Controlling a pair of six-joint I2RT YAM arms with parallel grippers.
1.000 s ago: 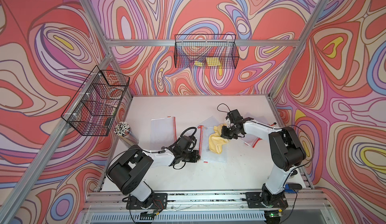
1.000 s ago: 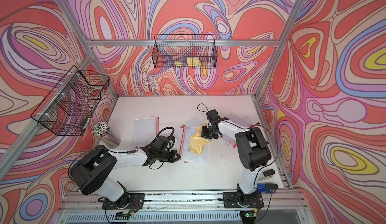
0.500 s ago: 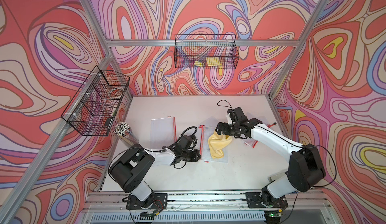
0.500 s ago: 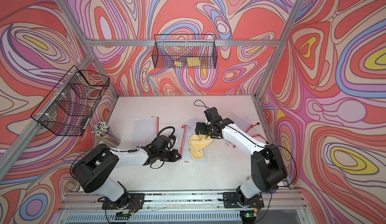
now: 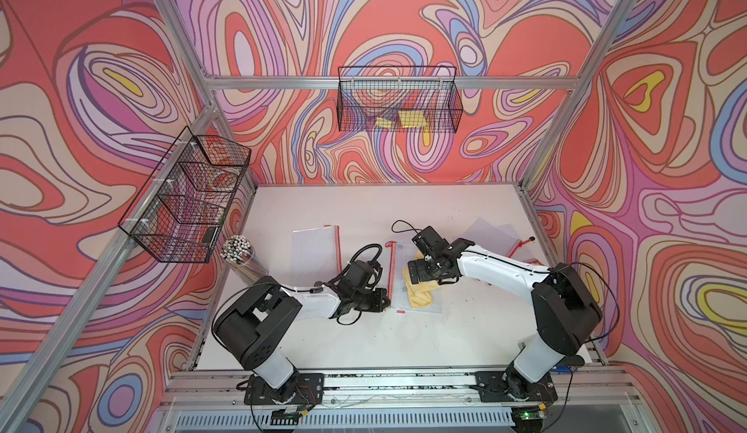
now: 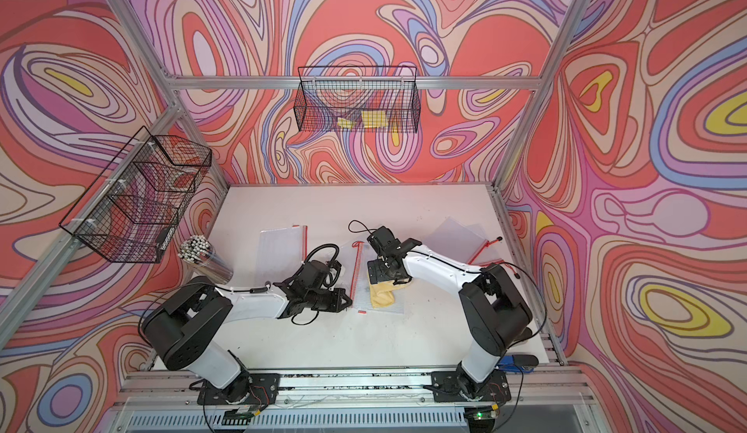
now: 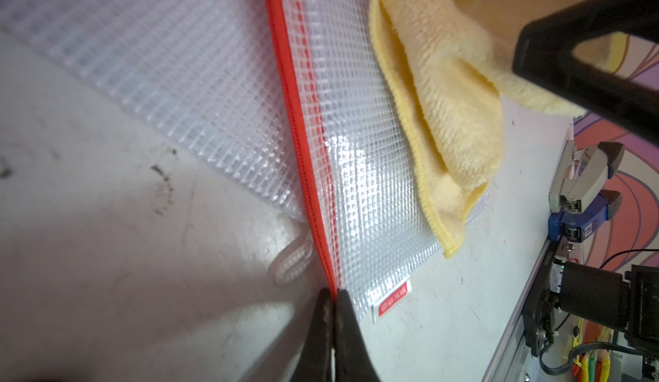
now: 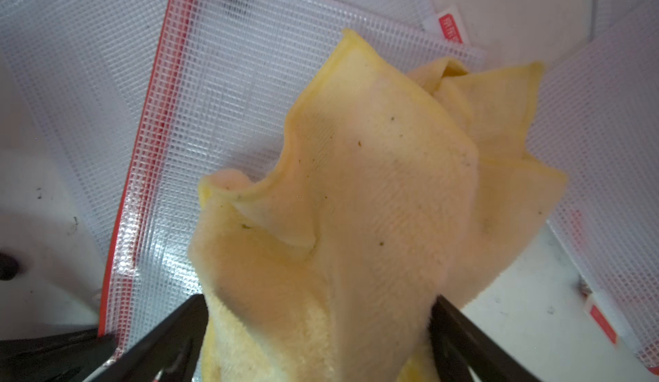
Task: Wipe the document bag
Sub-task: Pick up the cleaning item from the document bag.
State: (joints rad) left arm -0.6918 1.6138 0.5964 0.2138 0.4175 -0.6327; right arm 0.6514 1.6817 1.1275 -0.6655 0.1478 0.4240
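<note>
A clear mesh document bag with a red zipper edge lies flat mid-table. My left gripper is shut on the near end of that zipper edge. A crumpled yellow cloth rests on the document bag. My right gripper stands over the cloth, open wide. The cloth bulges up between its two fingers. One right finger shows above the cloth in the left wrist view.
Another mesh bag lies to the left, and more bags to the right. A cup of pens stands at the left edge. Wire baskets hang on the walls. A blue-grey tool sits by the front rail.
My right gripper has gone from shut on the cloth to open wide. It has moved toward the table's front along the bag, cloth with it. The left gripper has stayed put.
</note>
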